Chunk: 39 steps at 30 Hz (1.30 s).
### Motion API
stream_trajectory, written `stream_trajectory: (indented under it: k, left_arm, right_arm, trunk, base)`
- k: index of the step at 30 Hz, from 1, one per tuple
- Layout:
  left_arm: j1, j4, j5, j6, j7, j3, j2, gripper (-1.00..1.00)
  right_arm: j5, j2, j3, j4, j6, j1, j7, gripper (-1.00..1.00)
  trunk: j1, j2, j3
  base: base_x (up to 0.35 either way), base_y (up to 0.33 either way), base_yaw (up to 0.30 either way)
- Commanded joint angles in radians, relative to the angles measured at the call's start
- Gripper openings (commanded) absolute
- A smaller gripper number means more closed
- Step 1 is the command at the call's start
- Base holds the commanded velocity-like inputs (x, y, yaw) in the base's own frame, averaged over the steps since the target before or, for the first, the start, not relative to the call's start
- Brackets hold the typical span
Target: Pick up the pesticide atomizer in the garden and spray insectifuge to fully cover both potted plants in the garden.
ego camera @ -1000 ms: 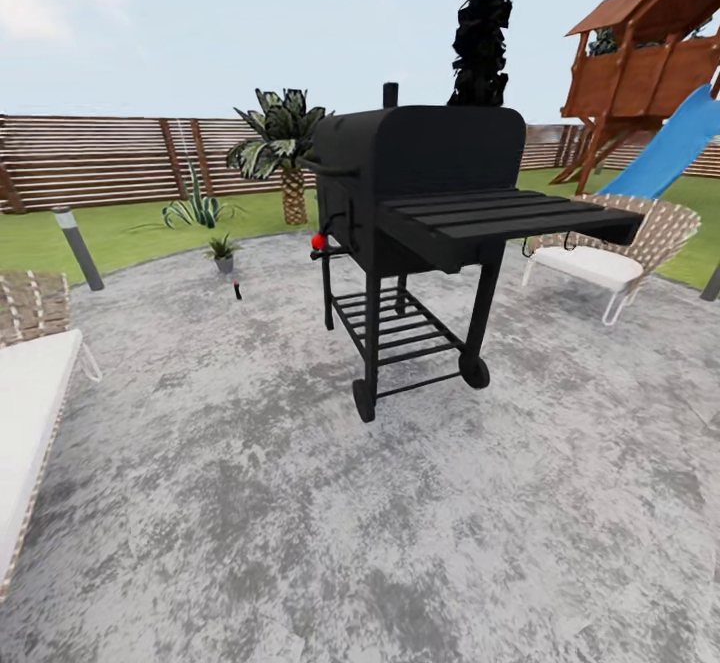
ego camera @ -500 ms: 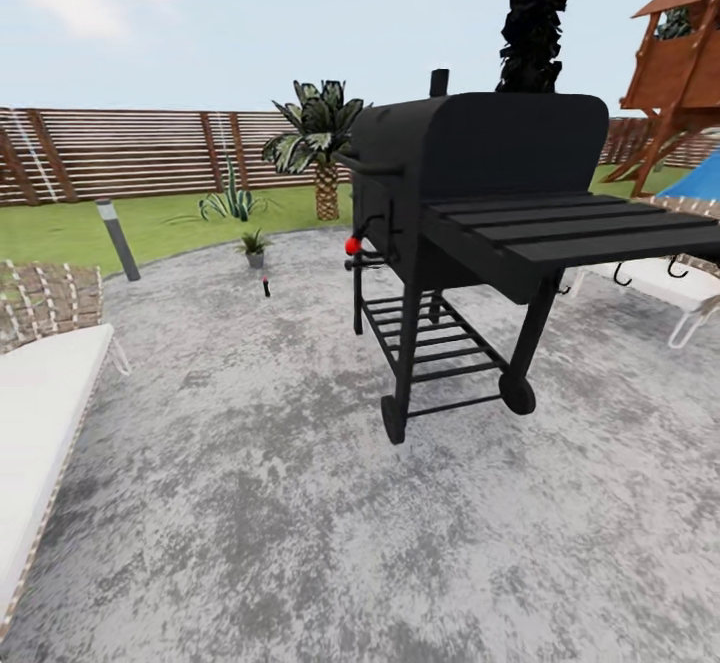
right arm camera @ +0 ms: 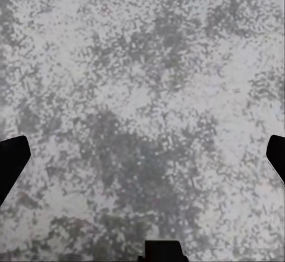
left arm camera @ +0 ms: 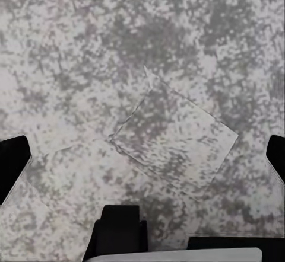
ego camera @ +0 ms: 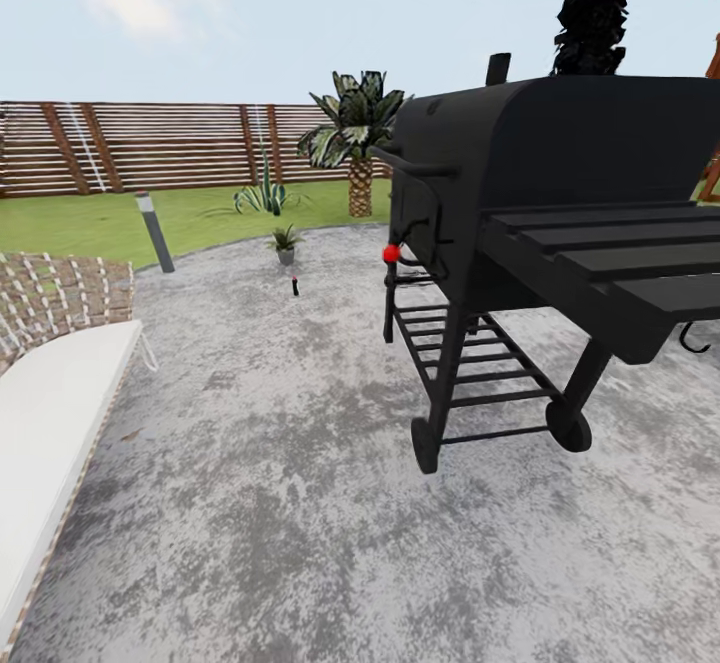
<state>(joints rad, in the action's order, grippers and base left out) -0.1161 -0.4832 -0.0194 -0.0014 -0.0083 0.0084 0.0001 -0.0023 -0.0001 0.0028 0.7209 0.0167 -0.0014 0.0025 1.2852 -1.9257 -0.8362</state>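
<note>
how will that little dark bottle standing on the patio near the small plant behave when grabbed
The atomizer looks slim and upright, so a sideways nudge would probably tip it. It appears rigid and likely light. Lying down, it might roll on the flat patio.

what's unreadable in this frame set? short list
- Small dark object on the patio, head view: too small to tell whether it is the pesticide atomizer.
- Potted plant at the patio edge, head view: too far for leaf detail; a second one can't be identified.
- Grill, head view: side shelf cut off by the right edge.
- Left gripper and right gripper, wrist views: fingertips only at the frame edges, over paving.
</note>
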Motion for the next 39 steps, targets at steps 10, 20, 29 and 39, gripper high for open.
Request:
stream_trajectory:
  k: [10,20,29,39]
  left_arm:
    - [0.0,0.0,-0.002,0.0,-0.001,-0.001,0.0,1.0]
    - [0.0,0.0,-0.002,0.0,-0.001,-0.001,0.0,1.0]
    - [0.0,0.0,-0.002,0.0,-0.001,-0.001,0.0,1.0]
    - [0.0,0.0,-0.002,0.0,-0.001,-0.001,0.0,1.0]
  right_arm:
    - [0.002,0.0,0.0,0.0,0.002,0.0,0.0,1.0]
    - [0.002,0.0,0.0,0.0,0.002,0.0,0.0,1.0]
    - [0.002,0.0,0.0,0.0,0.002,0.0,0.0,1.0]
    - [0.002,0.0,0.0,0.0,0.002,0.0,0.0,1.0]
  trunk:
    - [0.0,0.0,-0.012]
    - [0.0,0.0,-0.023]
    - [0.0,0.0,-0.033]
    - [0.0,0.0,-0.044]
  base:
    - [0.348,0.0,0.204]
    - [0.348,0.0,0.204]
    - [0.348,0.0,0.204]
    - [0.348,0.0,0.204]
